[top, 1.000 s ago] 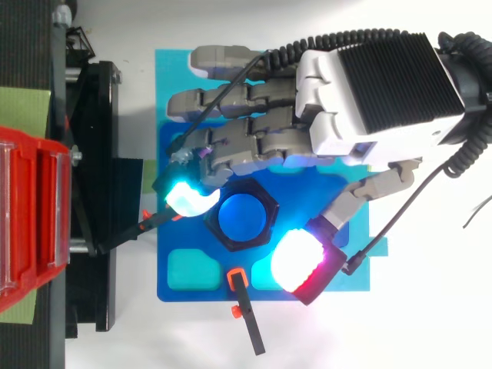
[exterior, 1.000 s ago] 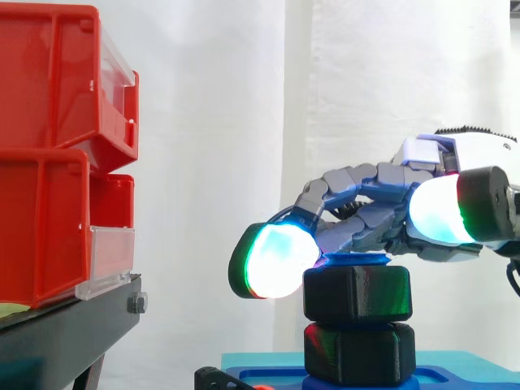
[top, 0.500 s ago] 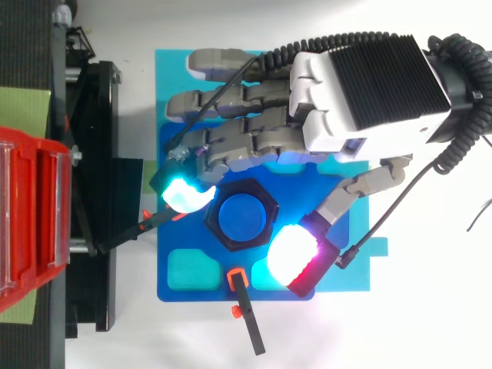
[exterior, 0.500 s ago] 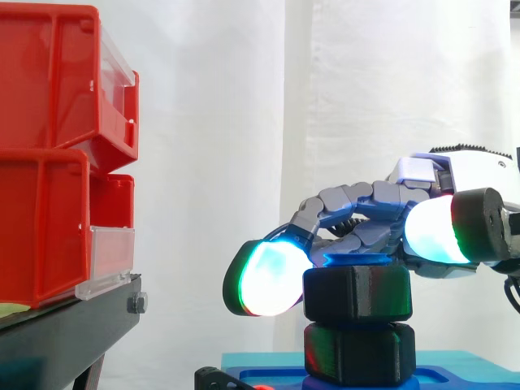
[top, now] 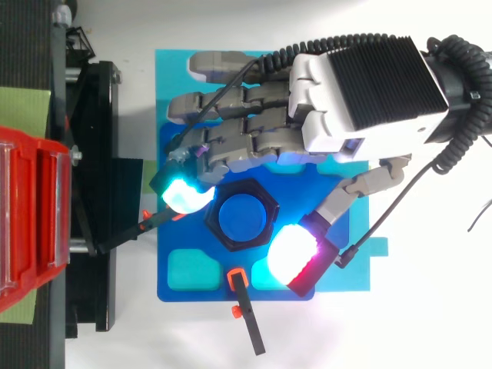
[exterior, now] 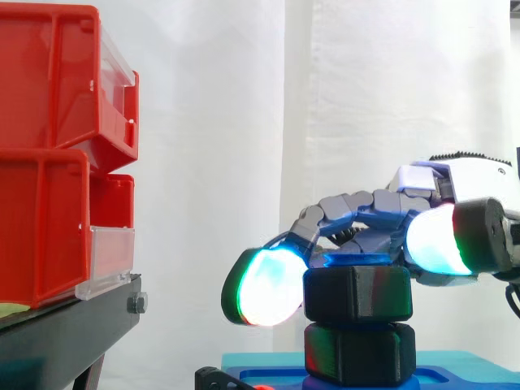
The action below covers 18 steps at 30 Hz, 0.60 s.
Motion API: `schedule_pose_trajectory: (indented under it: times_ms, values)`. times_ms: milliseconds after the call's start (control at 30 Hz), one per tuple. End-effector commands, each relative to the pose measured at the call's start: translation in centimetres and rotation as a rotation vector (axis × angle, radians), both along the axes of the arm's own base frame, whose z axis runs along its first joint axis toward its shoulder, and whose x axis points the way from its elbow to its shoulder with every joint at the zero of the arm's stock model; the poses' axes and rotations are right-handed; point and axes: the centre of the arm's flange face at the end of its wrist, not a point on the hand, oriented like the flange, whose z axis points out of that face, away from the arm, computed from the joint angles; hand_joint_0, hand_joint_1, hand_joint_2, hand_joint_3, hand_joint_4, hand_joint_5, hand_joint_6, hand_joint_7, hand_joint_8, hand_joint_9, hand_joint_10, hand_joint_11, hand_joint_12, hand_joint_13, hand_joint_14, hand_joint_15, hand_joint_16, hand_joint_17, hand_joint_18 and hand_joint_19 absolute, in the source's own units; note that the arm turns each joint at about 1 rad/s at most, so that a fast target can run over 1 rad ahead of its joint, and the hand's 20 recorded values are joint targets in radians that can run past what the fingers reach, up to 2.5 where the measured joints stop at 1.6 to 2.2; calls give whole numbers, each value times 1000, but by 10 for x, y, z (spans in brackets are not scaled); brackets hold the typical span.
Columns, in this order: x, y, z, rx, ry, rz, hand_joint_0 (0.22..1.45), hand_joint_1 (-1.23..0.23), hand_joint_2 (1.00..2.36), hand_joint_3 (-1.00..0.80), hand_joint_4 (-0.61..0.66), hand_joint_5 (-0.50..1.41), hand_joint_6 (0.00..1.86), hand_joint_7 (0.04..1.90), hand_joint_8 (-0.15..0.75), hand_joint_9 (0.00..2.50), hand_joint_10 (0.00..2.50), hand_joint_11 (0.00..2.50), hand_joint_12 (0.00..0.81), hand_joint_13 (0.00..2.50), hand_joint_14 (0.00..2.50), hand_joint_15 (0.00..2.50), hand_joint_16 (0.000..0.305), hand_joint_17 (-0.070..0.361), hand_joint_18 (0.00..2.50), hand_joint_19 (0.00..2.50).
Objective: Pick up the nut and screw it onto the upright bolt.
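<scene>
Side view, screwing step: hand (exterior: 479,175) curled over the nut (exterior: 357,292), glowing pads (exterior: 264,288) pinching its flanks on the bolt (top: 244,217); next, probably, a level twist downward.

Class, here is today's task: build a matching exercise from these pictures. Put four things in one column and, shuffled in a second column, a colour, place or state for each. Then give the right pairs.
Things
1. nut
2. bolt
3. red bins
4. hand

Descriptions
A. stacked on the black stand, at the left of the side view
B. blue, with its round top showing in the middle of the hexagon
C. black and hexagonal, sitting round the bolt's top
D. curled, with glowing pads on two sides of the nut

Pairs: 1-C, 2-B, 3-A, 4-D
</scene>
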Motion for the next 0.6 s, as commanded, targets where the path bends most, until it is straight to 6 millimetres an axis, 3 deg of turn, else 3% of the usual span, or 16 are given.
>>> schedule_pose_trajectory:
  times_ms: [0, 567]
  values:
    - [1, 0, -13, 0, 16, 0, 422, -342, 1000, -500, 176, -163, 502, 701, 260, 479, 0, 0, 348, 256, 0, 0, 41, 93, 0, 0]
    - [1, 1, -14, 2, 19, 2, 425, -339, 1000, -500, 193, -144, 503, 815, 265, 505, 0, 0, 343, 286, 0, 0, 40, 90, 0, 0]
